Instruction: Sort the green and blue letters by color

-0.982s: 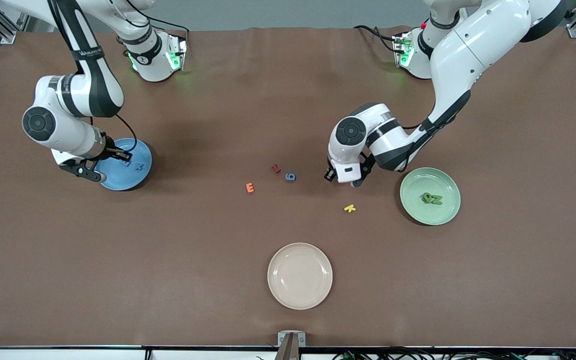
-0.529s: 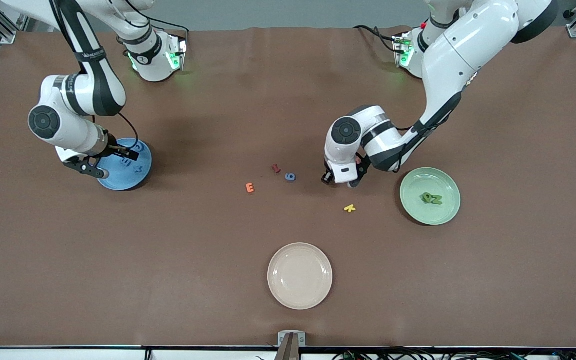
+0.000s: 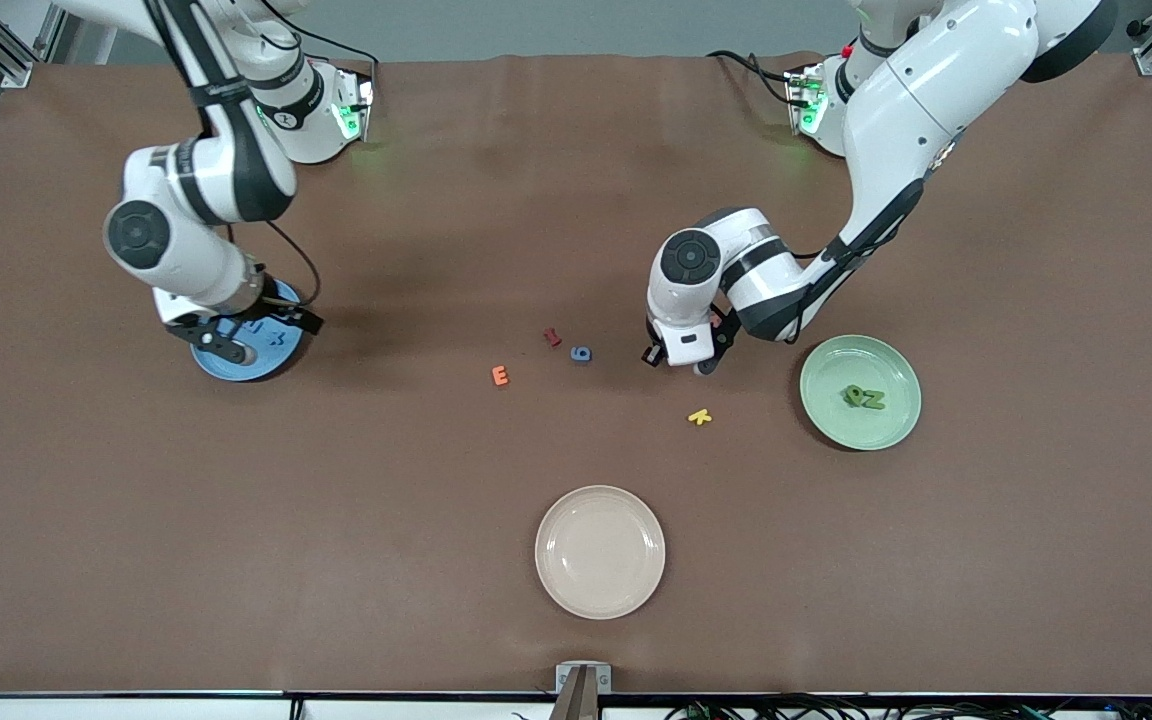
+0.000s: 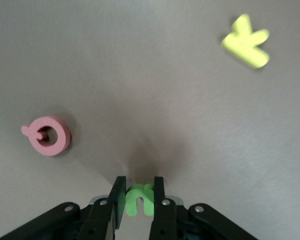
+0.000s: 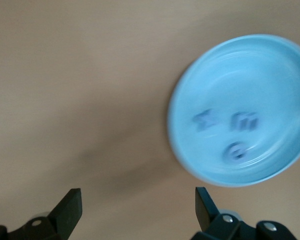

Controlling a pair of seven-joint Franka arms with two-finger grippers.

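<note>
My left gripper (image 4: 139, 193) is down at the table, shut on a small green letter (image 4: 140, 200) that sits between its fingers; in the front view the hand (image 3: 681, 352) covers it. Two more green letters (image 3: 865, 397) lie in the green plate (image 3: 894, 428). A blue 6 (image 3: 581, 354) lies on the table beside the left hand, toward the right arm's end. Three blue letters (image 5: 244, 121) lie in the blue plate (image 5: 270, 75). My right gripper (image 5: 137, 200) is open and holds nothing, well above that plate's edge (image 3: 236, 366).
A pink letter (image 4: 46, 136) and a yellow K (image 4: 245, 41) lie close to the left gripper. A red letter (image 3: 552, 337) and an orange E (image 3: 500, 375) lie beside the blue 6. A beige plate (image 3: 600, 551) sits nearest the front camera.
The left gripper has closed on the green letter. The right gripper has opened and moved across the blue plate toward the table's middle, leaving a blue letter in the plate.
</note>
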